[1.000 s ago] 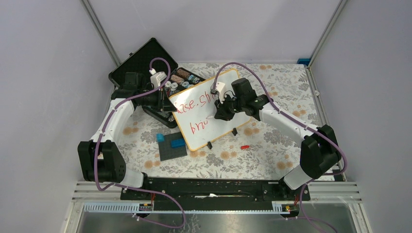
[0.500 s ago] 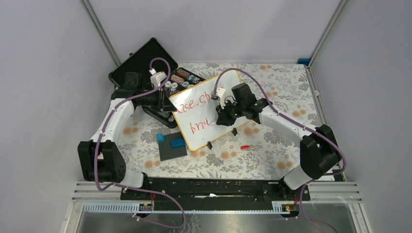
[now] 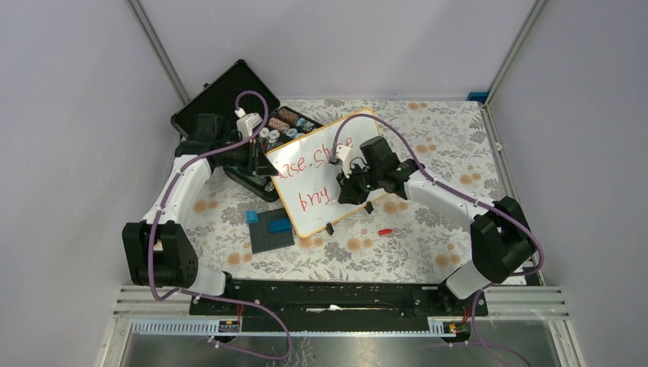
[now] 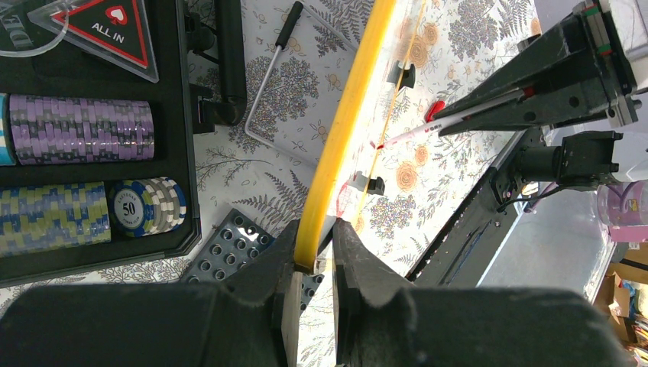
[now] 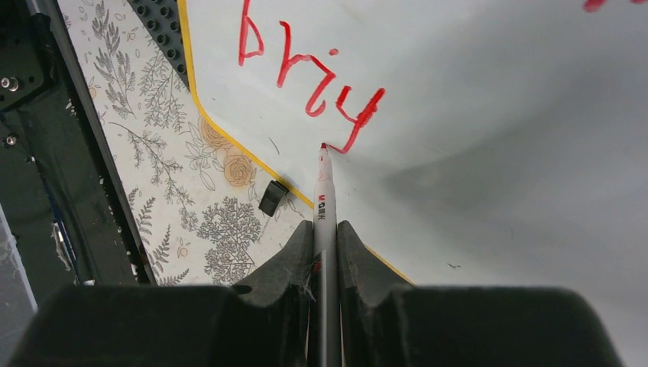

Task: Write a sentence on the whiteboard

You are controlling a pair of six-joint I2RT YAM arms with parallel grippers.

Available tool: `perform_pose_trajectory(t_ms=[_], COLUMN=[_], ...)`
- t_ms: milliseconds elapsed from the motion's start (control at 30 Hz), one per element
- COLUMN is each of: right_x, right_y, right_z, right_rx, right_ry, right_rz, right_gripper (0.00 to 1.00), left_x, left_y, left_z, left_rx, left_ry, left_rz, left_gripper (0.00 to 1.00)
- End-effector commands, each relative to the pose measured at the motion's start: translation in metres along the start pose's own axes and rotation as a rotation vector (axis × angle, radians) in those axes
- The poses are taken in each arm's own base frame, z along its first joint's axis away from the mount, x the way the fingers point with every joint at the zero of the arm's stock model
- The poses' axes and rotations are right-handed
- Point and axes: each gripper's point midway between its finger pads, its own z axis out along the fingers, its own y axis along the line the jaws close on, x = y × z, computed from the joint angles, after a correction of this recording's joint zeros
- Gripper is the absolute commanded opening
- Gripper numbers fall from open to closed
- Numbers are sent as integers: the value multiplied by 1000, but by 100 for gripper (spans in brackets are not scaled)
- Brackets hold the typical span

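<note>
Just ahead of the right gripper [image 5: 325, 233], the sentence [image 5: 365, 115] stands unfinished on the whiteboard [image 5: 497, 92]: a top line is written, while the lower one reads only "brig", so I'd judge a few letters remain. That gripper is clamped on a red marker [image 5: 324, 206], its tip at the last stroke's tail. Opposite, the left gripper [image 4: 315, 237] pinches the board's yellowish edge. Beside that hand an open black case [image 4: 186, 115] holds rows of poker chips [image 4: 80, 138].

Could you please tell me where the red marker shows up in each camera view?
Top external: too small to tell, at the right gripper.
Left wrist: the marker is upper right, clamped.
Right wrist: marker at bottom centre, between the jaws.
Shared landmark: the whiteboard and its yellow frame.
</note>
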Motion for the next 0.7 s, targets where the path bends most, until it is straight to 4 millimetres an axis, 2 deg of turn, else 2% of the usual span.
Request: perform_pose_trajectory(t_ms=[0, 167, 400, 667], right_x=[-16, -35, -63, -65], right_y=[8, 11, 13, -1], right_z=[5, 2, -20, -19], right_rx=[-15, -25, -7, 35], right_ry=[-29, -64, -137, -132], right_rz=[-38, -45, -65, -63], right_gripper=[0, 0, 0, 0], left_x=[1, 1, 1, 0], left_y=[10, 10, 10, 9], left_z=[5, 4, 5, 3], left_rx=[-58, -59, -57, -60], left_ry=[11, 10, 10, 5], left_rz=[85, 87, 86, 92], left_gripper=[0, 0, 0, 0])
